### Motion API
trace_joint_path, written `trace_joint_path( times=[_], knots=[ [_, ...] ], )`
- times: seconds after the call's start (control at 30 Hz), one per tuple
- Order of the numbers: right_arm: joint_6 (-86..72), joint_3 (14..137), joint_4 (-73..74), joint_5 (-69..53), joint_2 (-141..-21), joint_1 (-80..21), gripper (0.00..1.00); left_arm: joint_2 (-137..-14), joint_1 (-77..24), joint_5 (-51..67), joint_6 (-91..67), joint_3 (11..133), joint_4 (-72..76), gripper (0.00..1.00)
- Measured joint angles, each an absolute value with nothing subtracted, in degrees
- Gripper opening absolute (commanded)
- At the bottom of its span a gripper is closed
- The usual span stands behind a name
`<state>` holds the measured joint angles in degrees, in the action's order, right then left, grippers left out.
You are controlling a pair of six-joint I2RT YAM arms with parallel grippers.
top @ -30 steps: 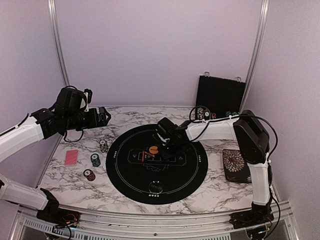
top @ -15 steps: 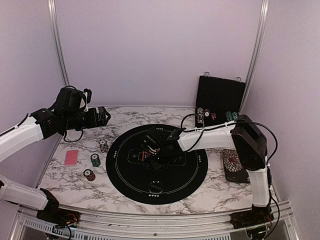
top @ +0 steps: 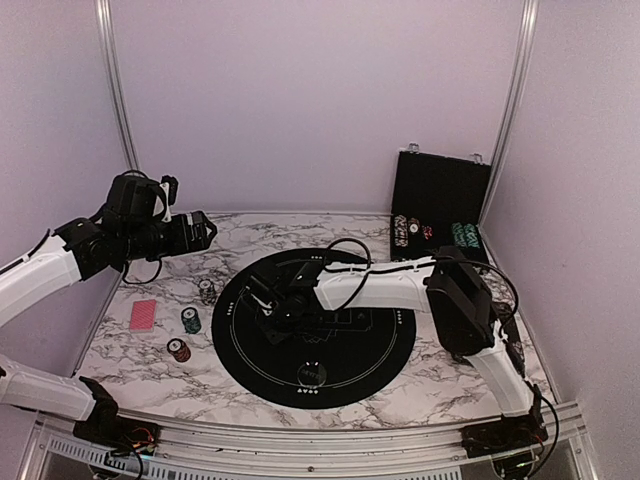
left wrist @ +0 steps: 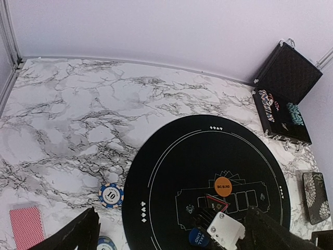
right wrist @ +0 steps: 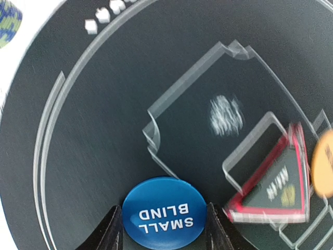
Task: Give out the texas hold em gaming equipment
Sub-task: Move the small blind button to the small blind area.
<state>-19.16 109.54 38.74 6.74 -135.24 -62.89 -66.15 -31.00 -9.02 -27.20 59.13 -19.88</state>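
At the left half of the round black mat, right claw is roughly half-open, pinching the blue SMALL BLIND button, left claw gapes empty off the mat's left, so prob mid-delivery: next just lower & release.

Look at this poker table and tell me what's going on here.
The right gripper grips the blue Small Blind button over the left part of the round black mat. The left gripper hangs open above the table at left. The orange Big Blind button lies on the mat; three chip stacks and a red-backed card sit left of it.
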Motion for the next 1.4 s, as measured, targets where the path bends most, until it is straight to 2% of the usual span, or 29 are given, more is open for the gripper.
trace_joint_path(
  times=[0.3, 0.9, 1.4],
  knots=[
    [-14.48, 134.06, 42.26, 8.21, -150.12, -62.83, 0.50, -65.10, -30.35, -9.02, -26.98, 58.98, -21.39, 0.99],
    [-10.55, 135.50, 31.33, 5.52, -153.34, -59.66, 0.56, -65.04, -30.30, -8.71, -27.29, 58.96, -21.80, 0.99],
    [-10.94, 135.96, 30.89, 5.17, -153.40, -57.43, 0.59, -65.08, -30.30, -8.36, -27.81, 58.96, -21.78, 0.99]
  ],
)
